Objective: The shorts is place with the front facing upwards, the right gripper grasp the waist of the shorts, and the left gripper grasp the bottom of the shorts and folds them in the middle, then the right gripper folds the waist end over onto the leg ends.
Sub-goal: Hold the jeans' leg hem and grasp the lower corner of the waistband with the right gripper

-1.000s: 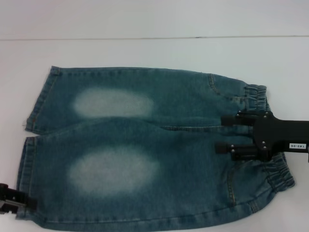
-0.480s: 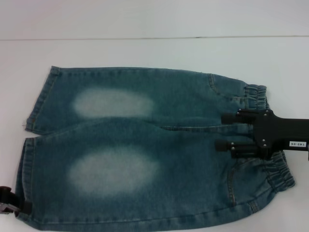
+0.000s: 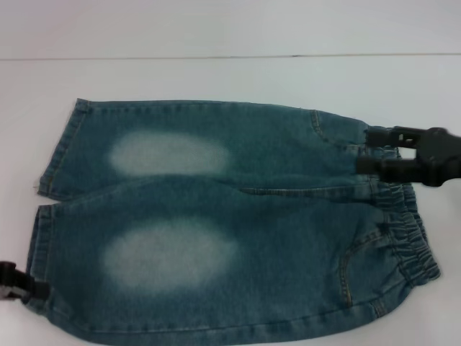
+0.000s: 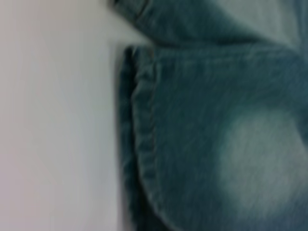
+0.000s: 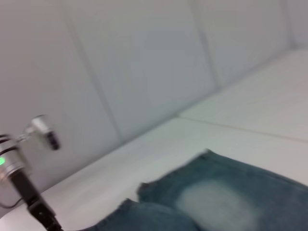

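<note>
Blue denim shorts (image 3: pixel 216 216) lie flat on the white table, front up. The gathered waist of the shorts (image 3: pixel 407 245) is at the right. The bottom of the shorts, the two straight-hemmed leg ends (image 3: pixel 36 245), is at the left. My right gripper (image 3: pixel 369 150) hovers open over the far part of the waistband, with nothing between its fingers. Only a small black piece of my left gripper (image 3: pixel 16 285) shows, at the near leg's outer corner. In the left wrist view the near leg hem (image 4: pixel 144 144) fills the picture close up. The right wrist view shows the leg ends (image 5: pixel 216 197) and the left arm's green-lit wrist (image 5: pixel 9 163).
The white table (image 3: pixel 216 79) runs back to a pale panelled wall (image 3: pixel 216 25). The shorts' near edge lies close to the bottom of the head view.
My right gripper has moved from the middle of the waistband toward its far end and out to the right, turning as it went. The left gripper has hardly shifted. The shorts lie as before, except that the near leg's outer corner is drawn up and inward.
</note>
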Action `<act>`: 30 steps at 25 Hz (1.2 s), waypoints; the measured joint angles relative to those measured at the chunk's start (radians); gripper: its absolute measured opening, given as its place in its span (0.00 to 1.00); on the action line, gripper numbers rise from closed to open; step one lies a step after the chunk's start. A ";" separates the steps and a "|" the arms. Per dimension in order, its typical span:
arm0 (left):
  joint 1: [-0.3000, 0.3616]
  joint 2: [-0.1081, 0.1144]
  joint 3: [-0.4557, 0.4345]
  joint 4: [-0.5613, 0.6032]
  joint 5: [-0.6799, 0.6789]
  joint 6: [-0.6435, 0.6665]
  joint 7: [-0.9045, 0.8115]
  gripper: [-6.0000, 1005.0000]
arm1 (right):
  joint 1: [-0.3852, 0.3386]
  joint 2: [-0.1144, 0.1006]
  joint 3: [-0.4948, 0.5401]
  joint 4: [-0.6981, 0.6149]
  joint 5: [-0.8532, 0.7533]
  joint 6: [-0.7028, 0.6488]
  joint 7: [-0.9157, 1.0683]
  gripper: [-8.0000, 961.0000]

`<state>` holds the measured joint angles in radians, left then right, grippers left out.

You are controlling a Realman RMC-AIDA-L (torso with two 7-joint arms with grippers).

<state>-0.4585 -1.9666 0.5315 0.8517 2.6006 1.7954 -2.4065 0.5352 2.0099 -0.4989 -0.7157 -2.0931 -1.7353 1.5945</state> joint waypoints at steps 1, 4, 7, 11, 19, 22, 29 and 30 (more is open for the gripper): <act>-0.001 0.000 0.000 0.005 -0.008 0.000 0.001 0.05 | 0.002 -0.015 -0.010 -0.024 -0.012 0.000 0.069 0.90; -0.008 0.001 -0.001 0.010 -0.025 -0.002 0.012 0.04 | 0.004 -0.055 -0.065 -0.095 -0.067 -0.019 0.211 0.90; -0.016 0.001 -0.002 0.010 -0.050 -0.011 0.027 0.04 | 0.004 -0.078 -0.141 -0.178 -0.166 -0.058 0.262 0.90; -0.033 0.000 -0.002 0.003 -0.072 -0.023 0.044 0.04 | 0.013 -0.080 -0.174 -0.260 -0.294 -0.131 0.266 0.90; -0.043 0.001 -0.002 0.001 -0.108 -0.026 0.060 0.04 | 0.060 -0.081 -0.180 -0.320 -0.504 -0.181 0.282 0.89; -0.049 0.000 -0.002 0.001 -0.110 -0.029 0.064 0.04 | 0.079 -0.075 -0.204 -0.310 -0.565 -0.166 0.291 0.89; -0.053 -0.008 -0.002 0.000 -0.111 -0.030 0.064 0.04 | 0.110 -0.050 -0.257 -0.285 -0.652 -0.131 0.293 0.89; -0.053 -0.009 -0.002 0.000 -0.111 -0.030 0.064 0.04 | 0.113 -0.049 -0.264 -0.277 -0.659 -0.125 0.293 0.89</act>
<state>-0.5111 -1.9752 0.5292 0.8514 2.4895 1.7649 -2.3423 0.6479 1.9610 -0.7634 -0.9931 -2.7518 -1.8598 1.8872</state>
